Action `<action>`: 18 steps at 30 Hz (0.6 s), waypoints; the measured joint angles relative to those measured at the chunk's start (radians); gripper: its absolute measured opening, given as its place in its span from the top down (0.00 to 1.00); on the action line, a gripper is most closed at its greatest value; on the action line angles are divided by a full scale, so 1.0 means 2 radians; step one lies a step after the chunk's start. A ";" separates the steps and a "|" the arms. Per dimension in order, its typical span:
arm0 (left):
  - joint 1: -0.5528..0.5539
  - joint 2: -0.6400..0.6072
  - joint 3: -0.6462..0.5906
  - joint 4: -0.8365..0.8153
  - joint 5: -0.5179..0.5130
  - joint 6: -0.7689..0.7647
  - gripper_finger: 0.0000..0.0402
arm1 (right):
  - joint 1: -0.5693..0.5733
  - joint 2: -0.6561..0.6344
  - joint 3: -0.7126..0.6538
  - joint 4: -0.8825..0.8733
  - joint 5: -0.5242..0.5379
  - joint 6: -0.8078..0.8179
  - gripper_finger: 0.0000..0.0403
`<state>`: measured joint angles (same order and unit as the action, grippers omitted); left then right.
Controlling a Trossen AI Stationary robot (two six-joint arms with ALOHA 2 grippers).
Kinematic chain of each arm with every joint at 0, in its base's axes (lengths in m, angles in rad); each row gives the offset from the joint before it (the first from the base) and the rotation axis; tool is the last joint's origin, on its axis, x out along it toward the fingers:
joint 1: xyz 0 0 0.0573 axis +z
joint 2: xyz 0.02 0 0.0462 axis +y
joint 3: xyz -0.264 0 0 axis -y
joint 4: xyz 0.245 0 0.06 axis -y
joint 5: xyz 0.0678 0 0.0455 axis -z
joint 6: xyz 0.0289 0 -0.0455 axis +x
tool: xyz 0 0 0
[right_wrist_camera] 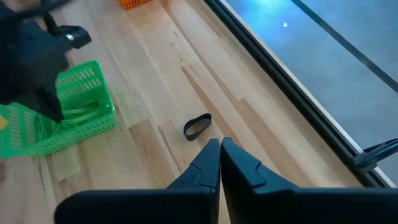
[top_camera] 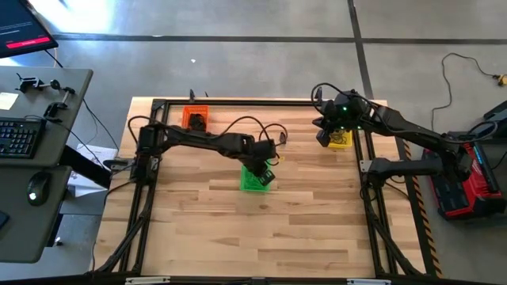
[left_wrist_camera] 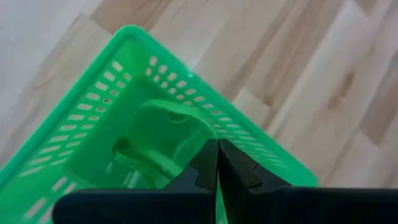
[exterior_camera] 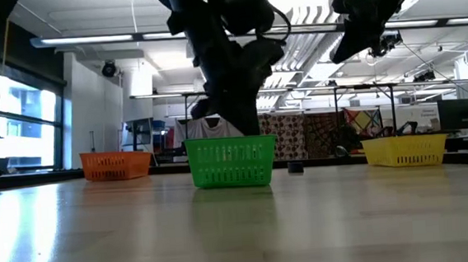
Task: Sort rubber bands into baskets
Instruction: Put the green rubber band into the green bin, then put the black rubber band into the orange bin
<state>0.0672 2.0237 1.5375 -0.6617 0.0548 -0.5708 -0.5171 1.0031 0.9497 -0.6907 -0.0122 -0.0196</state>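
Hovering over the green basket [top_camera: 255, 179], the left gripper [left_wrist_camera: 217, 163] is pressed shut on a green rubber band; the right gripper [right_wrist_camera: 220, 154], above the yellow basket [top_camera: 341, 140], is shut, empty.

Green basket [top_camera: 253, 180], orange basket [top_camera: 195, 119], yellow basket [top_camera: 341, 140], black rubber band [right_wrist_camera: 198, 127], pale wood table [top_camera: 301, 214]

Bright ceiling strip lights [exterior_camera: 311, 55] flare white in the low view, leaving both arms as dark silhouettes.

Grey concrete floor [top_camera: 261, 20], desk [top_camera: 40, 158], keyboard [top_camera: 20, 137], ceiling striplights [exterior_camera: 120, 38]
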 joint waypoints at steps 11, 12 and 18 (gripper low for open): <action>0.002 0.022 0.000 0.002 -0.005 0.012 0.98 | 0.000 0.000 0.000 -0.001 0.000 -0.003 1.00; 0.001 0.021 0.001 0.000 -0.006 0.015 0.97 | 0.000 0.000 0.000 -0.001 0.000 -0.003 1.00; 0.001 0.020 0.029 -0.025 -0.008 0.021 0.85 | 0.000 0.000 0.000 -0.001 0.000 -0.003 1.00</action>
<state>0.0685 2.0632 1.5946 -0.7115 0.0387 -0.5297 -0.5171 1.0035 0.9497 -0.6918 -0.0124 -0.0257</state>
